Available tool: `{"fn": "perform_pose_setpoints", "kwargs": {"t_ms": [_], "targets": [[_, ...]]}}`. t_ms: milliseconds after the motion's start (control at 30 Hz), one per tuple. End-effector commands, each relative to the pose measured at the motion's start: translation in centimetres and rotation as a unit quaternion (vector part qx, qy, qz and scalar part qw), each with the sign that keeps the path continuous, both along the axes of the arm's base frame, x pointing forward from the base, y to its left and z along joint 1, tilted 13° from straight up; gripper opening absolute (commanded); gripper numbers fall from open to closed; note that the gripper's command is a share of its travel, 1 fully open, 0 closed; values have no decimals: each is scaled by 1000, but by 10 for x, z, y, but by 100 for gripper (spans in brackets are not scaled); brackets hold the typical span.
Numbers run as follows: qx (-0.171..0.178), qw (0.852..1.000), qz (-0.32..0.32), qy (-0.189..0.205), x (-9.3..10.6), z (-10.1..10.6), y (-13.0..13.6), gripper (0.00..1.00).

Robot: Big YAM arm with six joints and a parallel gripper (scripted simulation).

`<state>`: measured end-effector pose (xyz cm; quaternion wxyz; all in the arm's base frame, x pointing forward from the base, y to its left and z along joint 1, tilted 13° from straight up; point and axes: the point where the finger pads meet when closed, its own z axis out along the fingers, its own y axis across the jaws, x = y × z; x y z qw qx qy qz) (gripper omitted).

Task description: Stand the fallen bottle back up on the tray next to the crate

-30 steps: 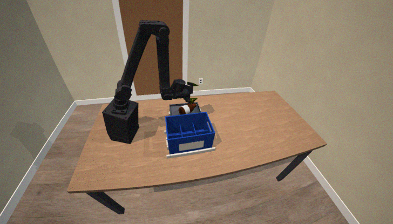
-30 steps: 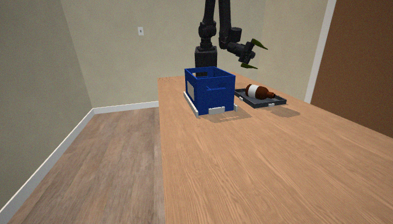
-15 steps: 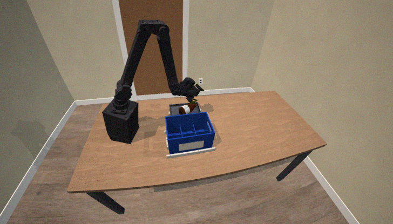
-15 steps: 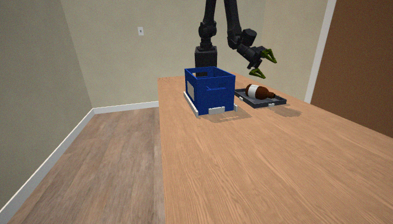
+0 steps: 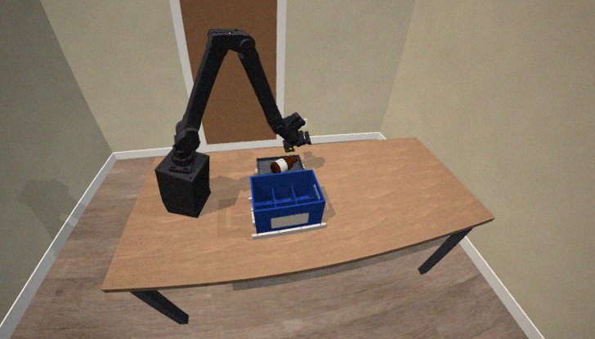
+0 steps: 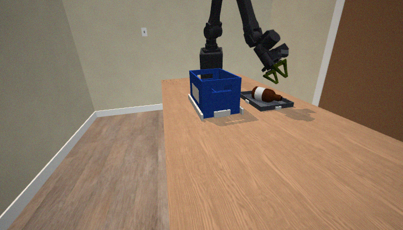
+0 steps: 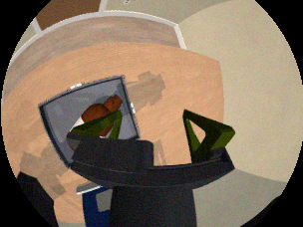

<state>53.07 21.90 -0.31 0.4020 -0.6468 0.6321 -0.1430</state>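
A blue crate (image 6: 218, 95) stands on the wooden table (image 6: 267, 170). Just right of it, the brown bottle (image 6: 265, 93) lies on its side on the grey tray (image 6: 284, 104). Above, apparently clear of the bottle, the gripper (image 6: 276, 73) hangs wide open, holding nothing.

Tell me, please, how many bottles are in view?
1: a brown bottle with a white label lies on its side on the grey tray beside the blue crate. The crate's visible compartments hold none.
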Motion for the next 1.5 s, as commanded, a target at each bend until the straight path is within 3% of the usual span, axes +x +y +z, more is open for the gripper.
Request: {"fn": "perform_pose_setpoints", "kwargs": {"t_ms": [0, 133, 167, 300, 333, 433, 500, 533, 567, 600, 700, 800, 933, 1000, 1033, 1167, 1400, 1433, 1467], "targets": [[55, 995, -65, 57, 13, 24, 19, 100], [66, 988, -100, 95, 12, 23, 23, 100], [74, 981, -131, 126, 10, 23, 26, 100], [80, 971, -164, 156, 7, 24, 29, 100], [84, 960, -195, 182, 4, 25, 31, 100], [84, 960, -195, 182, 4, 25, 31, 100], [88, 936, -256, 226, -4, 30, 34, 100], [87, 935, -256, 228, -4, 27, 34, 100], [89, 923, -284, 243, -8, 33, 36, 100], [88, 923, -284, 243, -8, 32, 36, 100], [88, 899, -334, 269, -16, 41, 37, 100], [86, 888, -356, 280, -20, 43, 37, 100], [81, 854, -417, 301, -32, 57, 38, 100], [81, 854, -417, 301, -32, 57, 38, 100], [72, 846, -428, 308, -35, 49, 37, 100], [70, 835, -449, 312, -36, 52, 32, 100], [68, 833, -450, 314, -38, 50, 31, 100], [68, 833, -450, 314, -38, 50, 31, 0], [68, 833, -450, 314, -38, 50, 31, 0]]}}
